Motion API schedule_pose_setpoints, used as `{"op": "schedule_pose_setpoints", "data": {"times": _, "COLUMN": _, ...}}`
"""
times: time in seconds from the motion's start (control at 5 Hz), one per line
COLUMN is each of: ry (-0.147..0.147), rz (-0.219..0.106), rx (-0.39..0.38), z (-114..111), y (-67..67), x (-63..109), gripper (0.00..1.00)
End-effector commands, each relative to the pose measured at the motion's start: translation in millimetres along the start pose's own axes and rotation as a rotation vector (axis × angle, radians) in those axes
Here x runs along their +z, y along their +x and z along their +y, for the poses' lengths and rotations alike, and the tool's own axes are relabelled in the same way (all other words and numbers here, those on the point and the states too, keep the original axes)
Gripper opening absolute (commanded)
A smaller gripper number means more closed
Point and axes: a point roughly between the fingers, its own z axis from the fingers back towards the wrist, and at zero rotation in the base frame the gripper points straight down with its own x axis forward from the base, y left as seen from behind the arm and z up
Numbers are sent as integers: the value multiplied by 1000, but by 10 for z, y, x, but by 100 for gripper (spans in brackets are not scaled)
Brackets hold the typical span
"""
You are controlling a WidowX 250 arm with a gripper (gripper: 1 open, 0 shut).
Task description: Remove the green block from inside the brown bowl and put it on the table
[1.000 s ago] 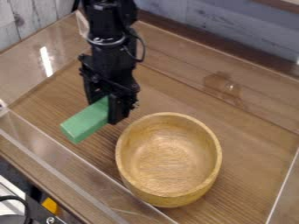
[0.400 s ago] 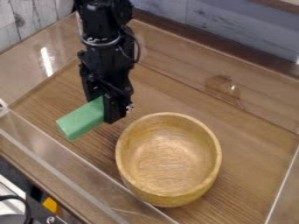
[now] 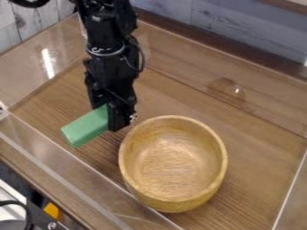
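Observation:
My black gripper [image 3: 110,119] points straight down just left of the brown bowl [image 3: 174,163] and is shut on the green block [image 3: 84,129]. The block slants down to the left from the fingers, its lower end at or just above the table [image 3: 228,99]; I cannot tell whether it touches. The light tan wooden bowl stands empty at the front, its rim close to the gripper's right side.
Clear acrylic walls [image 3: 72,180] edge the tabletop at the front and left. Open wood surface lies behind and to the right of the bowl.
The gripper with the green block has shifted only slightly, and the block's tilt has changed a little. The bowl has not moved.

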Motion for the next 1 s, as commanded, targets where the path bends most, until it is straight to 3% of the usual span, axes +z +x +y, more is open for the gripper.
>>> {"op": "schedule_pose_setpoints", "data": {"times": 0.0, "ry": 22, "rz": -39, "rx": 5, "z": 117, "y": 120, "x": 72, "gripper": 0}}
{"op": "schedule_pose_setpoints", "data": {"times": 0.4, "ry": 17, "rz": -50, "rx": 111, "z": 35, "y": 215, "x": 36, "gripper": 0}}
{"op": "schedule_pose_setpoints", "data": {"times": 0.8, "ry": 16, "rz": -52, "rx": 201, "z": 93, "y": 227, "x": -306, "gripper": 0}}
